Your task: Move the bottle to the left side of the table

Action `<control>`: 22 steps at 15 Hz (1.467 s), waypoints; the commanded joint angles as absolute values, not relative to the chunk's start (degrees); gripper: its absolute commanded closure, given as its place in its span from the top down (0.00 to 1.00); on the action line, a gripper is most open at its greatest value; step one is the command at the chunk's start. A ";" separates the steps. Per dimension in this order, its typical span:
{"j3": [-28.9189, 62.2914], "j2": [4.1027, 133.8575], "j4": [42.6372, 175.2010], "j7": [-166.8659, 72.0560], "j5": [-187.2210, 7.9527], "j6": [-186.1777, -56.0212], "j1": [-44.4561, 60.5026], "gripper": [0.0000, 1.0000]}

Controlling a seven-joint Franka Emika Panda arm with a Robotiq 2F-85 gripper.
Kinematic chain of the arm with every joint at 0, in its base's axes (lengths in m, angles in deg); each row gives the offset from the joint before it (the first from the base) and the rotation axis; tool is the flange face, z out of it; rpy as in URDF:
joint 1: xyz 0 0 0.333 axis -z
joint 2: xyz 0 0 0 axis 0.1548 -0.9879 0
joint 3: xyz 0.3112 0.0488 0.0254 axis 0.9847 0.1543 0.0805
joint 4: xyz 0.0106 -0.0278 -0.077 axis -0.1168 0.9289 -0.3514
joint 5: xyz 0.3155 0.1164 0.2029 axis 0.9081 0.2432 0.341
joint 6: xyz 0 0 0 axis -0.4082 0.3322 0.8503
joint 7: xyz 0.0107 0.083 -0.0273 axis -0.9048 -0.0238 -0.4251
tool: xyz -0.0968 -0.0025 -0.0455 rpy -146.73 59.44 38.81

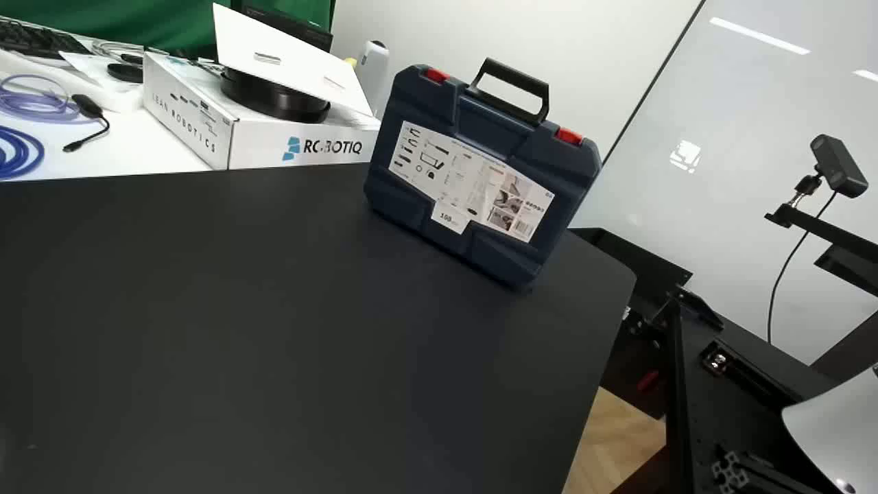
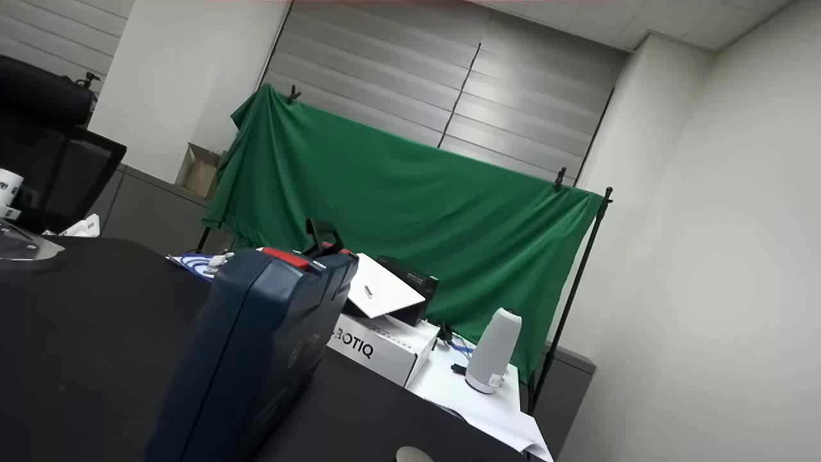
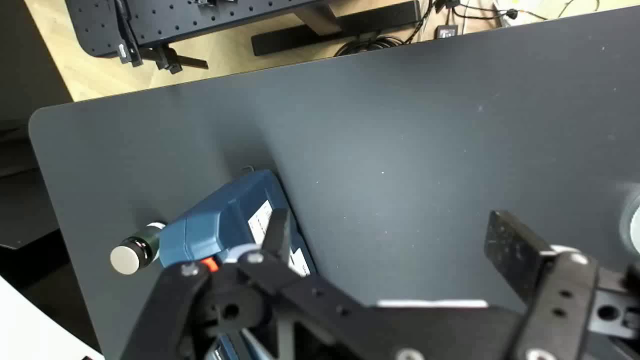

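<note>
Hovering above the table (image 3: 380,130), the claw (image 3: 390,231) gapes wide.

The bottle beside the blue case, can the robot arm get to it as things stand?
Probably, from above: in the wrist view nothing covers the cap of the bottle, and the fingers are open. Straight across looks harder, since the blue case is between them.

In both exterior views you see the blue tool case (image 1: 473,171) standing upright near a white ROBOTIQ box (image 1: 260,142). Behind them, a green cloth (image 2: 404,186) hangs before striped blinds (image 2: 410,70).
</note>
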State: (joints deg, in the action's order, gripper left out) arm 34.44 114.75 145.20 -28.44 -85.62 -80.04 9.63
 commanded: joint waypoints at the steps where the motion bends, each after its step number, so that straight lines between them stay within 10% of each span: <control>1: 33.49 114.53 145.04 -27.98 -86.08 -79.98 8.44 1.00; 22: 24.58 113.65 143.43 -38.05 -89.63 -81.99 11.44 1.00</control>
State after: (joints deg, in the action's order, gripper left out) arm 27.43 114.57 145.01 -35.65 -88.42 -82.01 10.47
